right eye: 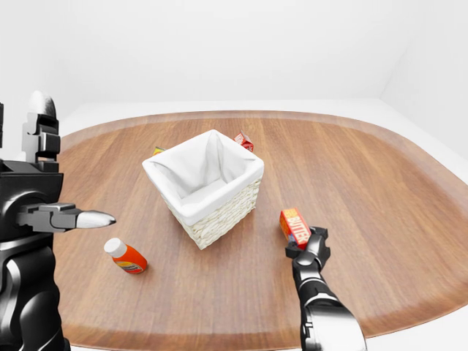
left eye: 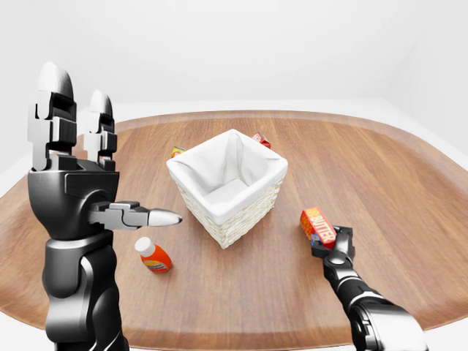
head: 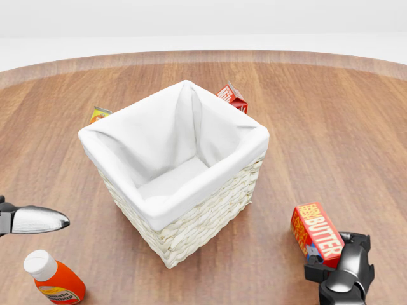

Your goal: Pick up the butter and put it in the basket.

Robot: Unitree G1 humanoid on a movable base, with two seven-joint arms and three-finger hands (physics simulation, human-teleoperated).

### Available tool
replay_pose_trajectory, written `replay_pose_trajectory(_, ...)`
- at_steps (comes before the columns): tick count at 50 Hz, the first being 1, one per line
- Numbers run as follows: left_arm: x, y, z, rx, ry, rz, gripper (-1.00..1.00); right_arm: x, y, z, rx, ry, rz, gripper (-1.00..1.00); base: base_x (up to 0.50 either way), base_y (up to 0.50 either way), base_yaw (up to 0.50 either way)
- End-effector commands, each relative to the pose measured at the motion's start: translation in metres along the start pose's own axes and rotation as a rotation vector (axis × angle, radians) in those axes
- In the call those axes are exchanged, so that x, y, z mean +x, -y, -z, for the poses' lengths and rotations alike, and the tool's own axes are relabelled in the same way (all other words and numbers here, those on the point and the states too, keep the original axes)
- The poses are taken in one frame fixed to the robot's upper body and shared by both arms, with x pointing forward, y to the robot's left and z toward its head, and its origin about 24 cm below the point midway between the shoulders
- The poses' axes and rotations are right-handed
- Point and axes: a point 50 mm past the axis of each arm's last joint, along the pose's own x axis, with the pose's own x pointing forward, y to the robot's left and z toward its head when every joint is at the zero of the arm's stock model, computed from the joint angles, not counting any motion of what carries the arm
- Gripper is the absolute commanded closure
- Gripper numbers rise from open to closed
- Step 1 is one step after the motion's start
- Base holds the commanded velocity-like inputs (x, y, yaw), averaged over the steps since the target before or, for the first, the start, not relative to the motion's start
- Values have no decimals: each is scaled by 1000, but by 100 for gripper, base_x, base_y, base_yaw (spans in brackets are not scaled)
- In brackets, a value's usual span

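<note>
The red butter box (head: 316, 232) with yellow lettering stands tilted at the lower right of the head view, to the right of the white-lined wicker basket (head: 210, 213). My right hand (head: 336, 259) grips the box's lower end, fingers closed round it. In the left-eye view my left hand (left eye: 102, 164) is raised at the left, open, fingers pointing up and thumb pointing right, with nothing in it. Its thumb tip (head: 38, 219) shows at the left edge of the head view. The basket's inside holds only its white cloth.
An orange sauce bottle (head: 54, 279) with a white cap lies at the lower left. A red carton (head: 232, 96) and a small yellow pack (head: 100, 114) sit just beyond the basket. The round wooden table (left eye: 380, 168) curves away at the top and right.
</note>
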Motion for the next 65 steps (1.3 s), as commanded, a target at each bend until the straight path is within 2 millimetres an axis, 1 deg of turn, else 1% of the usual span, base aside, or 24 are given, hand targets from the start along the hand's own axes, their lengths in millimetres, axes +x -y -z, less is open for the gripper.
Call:
replay_pose_trajectory(1, 0, -2, 5, 3, -21, -9, -100, 11, 29, -31, 75, 139, 105, 100, 0, 0, 0)
replay_pose_trajectory(5, 0, -2, 6, 5, -25, -9, -100, 3, 41, -61, 151, 318, 103, 100, 0, 0, 0)
replay_pose_trajectory(8, 0, -2, 5, 5, -24, -8, -100, -13, 53, -86, 168, 397, 98, 100, 0, 0, 0)
replay_pose_trajectory(11, 0, -2, 6, 6, -26, -8, -100, -30, 65, -113, 218, 546, 91, 100, 0, 0, 0)
replay_pose_trajectory(12, 0, -2, 7, 6, -30, -8, -100, -40, 72, -129, 229, 632, 88, 100, 0, 0, 0)
replay_pose_trajectory(13, 0, -2, 7, 6, -31, -8, -100, -45, 75, -136, 239, 670, 86, 100, 0, 0, 0)
replay_pose_trajectory(15, 0, -3, 8, 6, -33, -9, -100, -55, 78, -151, 229, 751, 55, 100, 0, 0, 0)
replay_pose_trajectory(16, 0, -2, 8, 6, -34, -8, -100, -66, 80, -165, 217, 829, 8, 100, 0, 0, 0)
replay_pose_trajectory(19, 0, -1, 8, 6, -35, -6, -100, -82, 83, -182, 199, 931, -70, 100, 0, 0, 0)
replay_pose_trajectory(20, 0, -1, 8, 7, -35, -4, -100, -91, 85, -197, 157, 1006, -94, 100, 0, 0, 0)
replay_pose_trajectory(21, 0, -1, 8, 7, -35, -4, -100, -92, 85, -198, 151, 1010, -95, 100, 0, 0, 0)
replay_pose_trajectory(23, 0, -1, 9, 7, -37, -3, -100, -105, 87, -219, 79, 1106, -142, 100, 0, 0, 0)
replay_pose_trajectory(25, 0, -1, 8, 8, -36, -2, -100, -114, 90, -233, 43, 1164, -140, 100, 0, 0, 0)
replay_pose_trajectory(26, 1, 0, 9, 9, -35, -2, -100, -126, 92, -248, -11, 1235, -148, 100, 0, 0, 0)
replay_pose_trajectory(27, 1, 0, 9, 9, -35, -2, -100, -126, 92, -249, -18, 1238, -147, 100, 0, 0, 0)
replay_pose_trajectory(28, 1, 0, 8, 9, -33, -1, -100, -134, 90, -262, -106, 1283, -156, 100, 0, 0, 0)
replay_pose_trajectory(30, 1, 2, 9, 9, -33, 2, -100, -141, 86, -279, -239, 1318, -159, 100, 0, 0, 0)
replay_pose_trajectory(34, 2, 3, 10, 10, -35, 4, -100, -152, 76, -295, -446, 1334, -223, 100, 0, 0, 0)
replay_pose_trajectory(40, 2, 3, 9, 11, -32, 7, -100, -164, 59, -334, -679, 1296, -200, 100, 0, 0, 0)
replay_pose_trajectory(44, 2, 1, 10, 11, -36, 4, -100, -166, 50, -348, -769, 1250, -192, 100, 0, 0, 0)
replay_pose_trajectory(45, 2, 1, 10, 10, -36, 3, -100, -165, 43, -353, -818, 1226, -184, 100, 0, 0, 0)
replay_pose_trajectory(51, 2, 0, 12, 6, -47, 0, -100, -162, 27, -373, -861, 1155, -155, 100, 0, 0, 0)
replay_pose_trajectory(57, 2, -2, 14, 3, -52, -5, -100, -159, 7, -378, -905, 1121, -116, 100, 0, 0, 0)
replay_pose_trajectory(65, 2, -4, 17, -3, -67, -11, -100, -167, -23, -374, -1003, 1125, -110, 100, 0, 0, 0)
